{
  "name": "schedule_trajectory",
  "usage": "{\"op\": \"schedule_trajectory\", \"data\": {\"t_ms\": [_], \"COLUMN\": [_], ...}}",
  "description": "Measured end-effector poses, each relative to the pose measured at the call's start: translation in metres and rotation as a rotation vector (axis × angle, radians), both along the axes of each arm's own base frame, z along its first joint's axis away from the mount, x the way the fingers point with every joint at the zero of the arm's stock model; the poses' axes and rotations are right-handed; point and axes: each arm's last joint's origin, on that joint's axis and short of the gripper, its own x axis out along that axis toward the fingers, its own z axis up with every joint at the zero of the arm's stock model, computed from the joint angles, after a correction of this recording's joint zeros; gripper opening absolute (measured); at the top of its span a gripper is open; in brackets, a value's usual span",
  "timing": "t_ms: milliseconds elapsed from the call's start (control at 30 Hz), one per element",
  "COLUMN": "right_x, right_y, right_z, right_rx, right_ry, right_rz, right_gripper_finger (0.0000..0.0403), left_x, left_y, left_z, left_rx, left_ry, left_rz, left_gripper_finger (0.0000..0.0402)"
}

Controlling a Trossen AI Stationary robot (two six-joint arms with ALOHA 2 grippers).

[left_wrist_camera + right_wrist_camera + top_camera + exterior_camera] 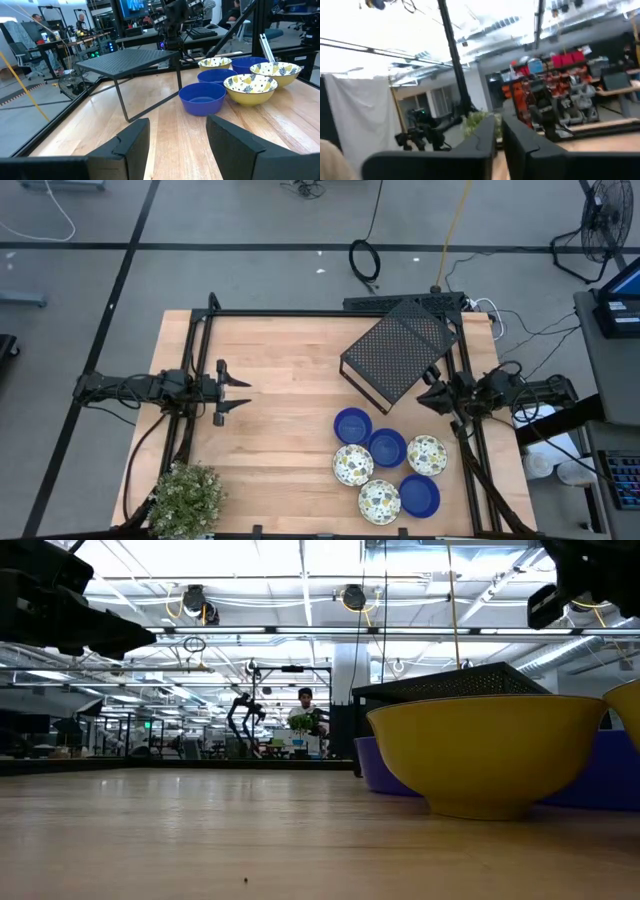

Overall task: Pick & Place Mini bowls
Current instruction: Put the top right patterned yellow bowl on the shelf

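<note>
Six mini bowls sit in a cluster on the wooden table near its right front: three blue ones [352, 425] [386, 447] [419, 495] and three cream speckled ones [427, 454] [353, 464] [379, 500]. All rest on their bases. My left gripper [238, 393] hovers open at the table's left side, pointing level toward the bowls [202, 98], far from them. My right gripper [426, 395] hangs at the right edge, just beyond the bowls and beside the black box. It tips upward, and its fingers [499, 137] stand almost together with nothing between them.
A black perforated box [398, 350] stands on legs at the far right, close to my right gripper. A small green plant [187, 495] sits at the near left corner. Bare wood [290, 410] lies between my left gripper and the bowls. Black frame rails run along the table's edges.
</note>
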Motion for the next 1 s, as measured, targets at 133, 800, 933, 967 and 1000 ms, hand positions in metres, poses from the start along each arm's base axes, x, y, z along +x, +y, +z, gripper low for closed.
{"op": "schedule_trajectory", "data": {"t_ms": [133,800,933,967,1000], "right_x": [0.0,0.048,0.044,0.043,0.043], "right_y": [0.001,0.018,0.025,0.026,0.028], "right_z": [0.034,0.065,0.044,0.039,0.036], "right_rx": [-0.066,0.216,0.271,0.287,0.299], "right_ry": [0.023,1.87,1.92,1.926,1.921], "right_rz": [-0.013,-0.236,-0.248,-0.251,-0.25], "right_gripper_finger": [0.0106,0.0218,0.0213,0.0212,0.0212], "left_x": [0.0,0.0,0.0,0.0,0.0], "left_y": [0.0,0.0,0.0,0.0,0.0], "left_z": [0.0,0.0,0.001,0.001,0.001], "left_rx": [0.0,0.0,0.0,0.0,-0.001], "left_ry": [0.0,-0.005,-0.006,-0.005,-0.006], "left_rz": [0.0,0.0,0.0,0.0,0.0], "left_gripper_finger": [0.0198,0.0198,0.0198,0.0198,0.0198]}}
